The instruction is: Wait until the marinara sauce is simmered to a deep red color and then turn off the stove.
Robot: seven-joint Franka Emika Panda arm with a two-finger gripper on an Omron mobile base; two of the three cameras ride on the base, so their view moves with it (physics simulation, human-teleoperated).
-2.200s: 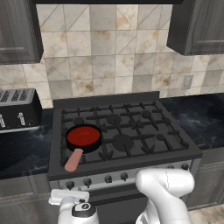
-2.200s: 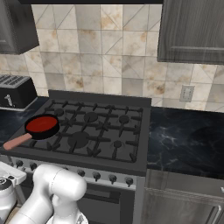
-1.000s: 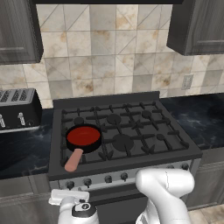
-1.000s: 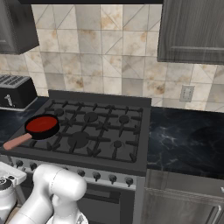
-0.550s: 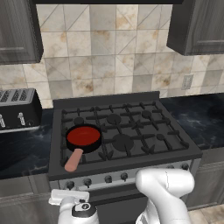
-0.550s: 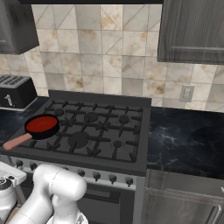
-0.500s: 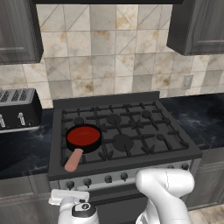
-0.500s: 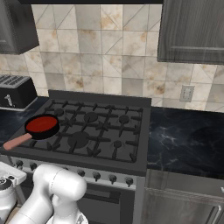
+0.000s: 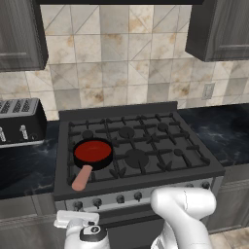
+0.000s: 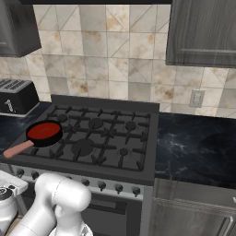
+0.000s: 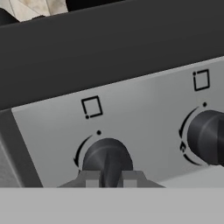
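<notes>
Left base view: the deep red marinara sauce fills the small black skillet with a tan-pink handle on the front-left burner of the wide dark grey gas stove, and the white arm folds low below the stove's silver knob strip, its wrist under the leftmost knob. Right base view: the sauce reads fully red, so I judge the wait over. Hand view: the hand is clenched on the round dark leftmost knob, square-on; twist steadily about the knob's axis without slipping.
</notes>
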